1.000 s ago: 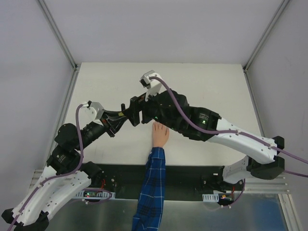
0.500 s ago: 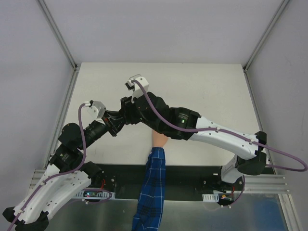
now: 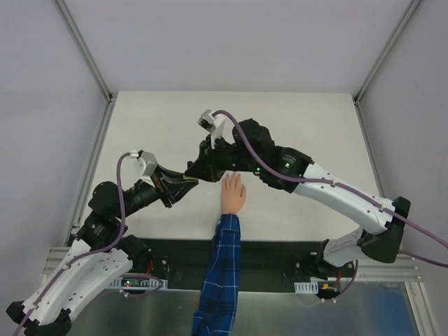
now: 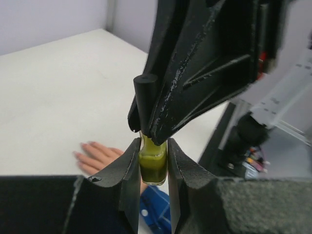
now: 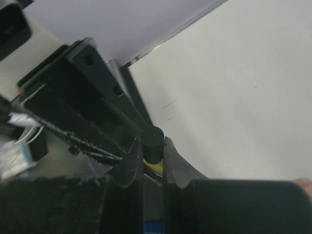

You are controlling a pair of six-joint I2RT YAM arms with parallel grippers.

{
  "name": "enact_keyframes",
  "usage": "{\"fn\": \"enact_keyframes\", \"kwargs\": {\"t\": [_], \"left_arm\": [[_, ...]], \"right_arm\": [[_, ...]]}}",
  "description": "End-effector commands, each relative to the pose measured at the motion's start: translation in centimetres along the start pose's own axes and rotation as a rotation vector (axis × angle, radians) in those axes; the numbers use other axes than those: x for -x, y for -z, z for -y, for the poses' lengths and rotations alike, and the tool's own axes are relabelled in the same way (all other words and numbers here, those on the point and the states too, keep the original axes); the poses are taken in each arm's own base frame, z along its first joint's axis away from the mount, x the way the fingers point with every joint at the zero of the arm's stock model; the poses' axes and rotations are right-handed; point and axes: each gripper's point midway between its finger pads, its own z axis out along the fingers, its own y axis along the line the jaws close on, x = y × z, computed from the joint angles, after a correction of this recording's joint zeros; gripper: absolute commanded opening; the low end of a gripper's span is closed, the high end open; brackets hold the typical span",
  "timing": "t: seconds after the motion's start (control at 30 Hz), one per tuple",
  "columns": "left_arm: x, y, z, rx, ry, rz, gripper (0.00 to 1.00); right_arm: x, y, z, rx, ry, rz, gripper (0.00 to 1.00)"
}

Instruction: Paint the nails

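Nails first: pale pink, and I see no colour on them. They sit at the tips of the mannequin hand, which lies flat on the table with fingertips pointing away from the bases. Its blue plaid sleeve trails back over the near edge.

Just left of the hand both arms meet on the polish bottle. My left fingers are clamped on the yellow-green glass. My right fingers are pinched together on the black cap.

Here's my worry. The right grip looks to sit near the cap's edge, so a twist could slip off it. The glass is smooth too, so the bottle might turn with the cap rather than unscrew. If the left wrist tips once the cap is free, polish runs out. A loaded brush carried over could also drip on the sleeve or the table.

The table is white and matte. Pale grey walls close it in, with aluminium rails at the corners and a black strip along the near edge.
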Motion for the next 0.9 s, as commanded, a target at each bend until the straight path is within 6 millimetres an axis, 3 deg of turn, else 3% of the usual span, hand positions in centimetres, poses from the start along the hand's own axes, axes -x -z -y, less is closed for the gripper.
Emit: {"fn": "enact_keyframes", "kwargs": {"t": [0.0,0.1,0.17,0.47,0.5,0.53,0.73,0.87], "left_arm": [[3.8,2.2,9.7,-0.526,-0.031,0.093,0.00],[4.1,3.4,12.2,-0.698,0.021,0.041,0.00],[4.7,3.5,12.5,-0.702,0.015,0.050,0.00],[5.0,2.5,10.8,-0.570,-0.014,0.065,0.00],[5.0,2.4,10.6,-0.559,-0.015,0.063,0.00],[5.1,2.2,10.2,-0.533,-0.029,0.076,0.00],[4.4,1.5,8.1,-0.409,-0.049,0.061,0.00],[4.0,1.3,6.6,-0.322,-0.053,0.068,0.00]], "right_arm": [[-0.3,6.1,-8.3,0.648,0.123,-0.042,0.01],[-1.9,7.8,-9.2,0.759,0.192,-0.055,0.01],[-2.6,7.6,-8.7,0.740,0.197,-0.062,0.01],[-1.4,7.6,-8.0,0.594,0.222,0.015,0.02],[-1.1,7.6,-8.0,0.580,0.225,0.021,0.06],[-1.1,7.4,-7.6,0.539,0.214,0.017,0.21],[-0.7,7.2,-5.9,0.397,0.182,-0.006,0.63],[0.4,8.3,-5.2,0.322,0.165,0.025,0.79]]}}
